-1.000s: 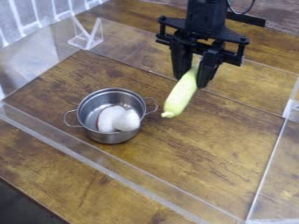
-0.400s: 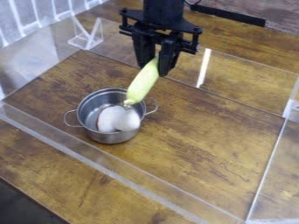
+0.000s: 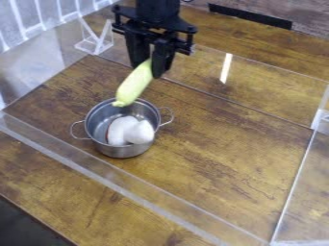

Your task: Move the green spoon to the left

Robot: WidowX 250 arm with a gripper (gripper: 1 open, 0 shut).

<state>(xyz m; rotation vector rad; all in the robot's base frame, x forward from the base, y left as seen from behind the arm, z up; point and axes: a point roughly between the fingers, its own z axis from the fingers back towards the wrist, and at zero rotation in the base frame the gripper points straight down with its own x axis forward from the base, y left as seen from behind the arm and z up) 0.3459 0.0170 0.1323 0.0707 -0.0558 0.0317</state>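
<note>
My gripper (image 3: 153, 65) hangs pointing down over the back left part of the wooden table, shut on the upper end of the green spoon (image 3: 134, 84). The spoon's thick yellow-green handle slants down to the left from the fingers, clear of the table. Its lower end hovers just above the far rim of the steel pot (image 3: 103, 118). The spoon's metal bowl is hidden in the grip.
The steel pot holds a white object (image 3: 127, 132) and stands at the table's left front. Clear plastic walls (image 3: 298, 183) ring the table, with a small clear stand (image 3: 92, 38) at the back left. Bare wood (image 3: 232, 135) lies to the right.
The gripper has carried the spoon from the table's right middle to the left, past the pot's right side to above its far rim. The pot has not moved.
</note>
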